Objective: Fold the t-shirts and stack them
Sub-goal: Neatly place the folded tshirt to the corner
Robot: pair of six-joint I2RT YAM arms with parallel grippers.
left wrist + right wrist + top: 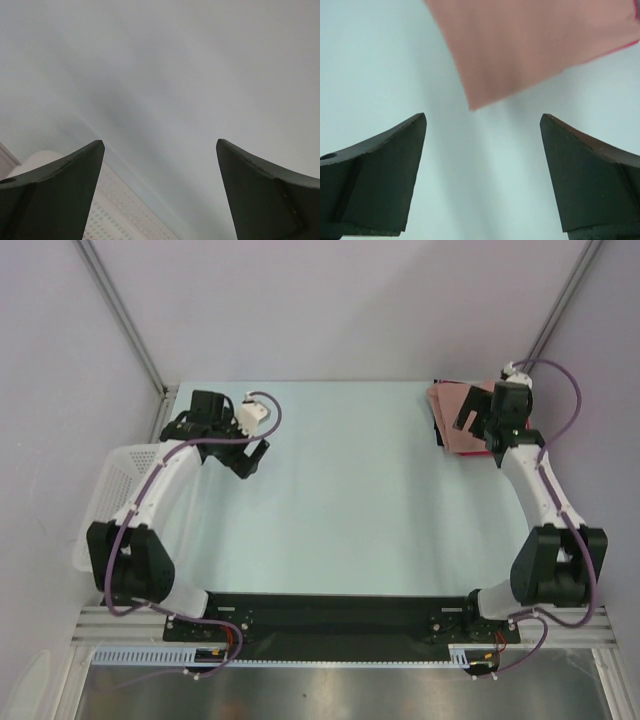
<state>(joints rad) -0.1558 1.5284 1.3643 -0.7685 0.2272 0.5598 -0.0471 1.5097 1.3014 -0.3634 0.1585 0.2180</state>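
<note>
Near edge: black base plate [340, 612] on an aluminium rail, carrying both arm bases. Left arm [150, 500], white with black joints and a purple cable, rises from the near left and reaches towards the far left of the table [340, 500], a pale blue-green surface. White lattice basket [105, 490] stands at the table's left edge, beside and partly under that arm; the left wrist view shows its perforated wall [117, 215] low between the fingers. Left gripper [252, 460] [160, 145] hangs above the table's left side, jaws spread wide, nothing between them, the dark fingers [60, 190] well apart. Right arm [545, 500] rises from the near right and reaches to the far right. Right gripper [480, 432] [482, 115] is likewise spread wide and empty, its fingers [385, 175] above bare table, just short of the nearest corner of the cloth. T-shirts: dusty-pink t-shirt [450, 410] [530, 45], folded flat, lies at the far right corner of the table, partly hidden by the right wrist in the top view; no print is legible. Red cloth [615, 50] shows only as a thin edge beneath the pink one, so the pink lies on top of it. Far: plain grey walls [330, 310] with two slanted metal posts.
</note>
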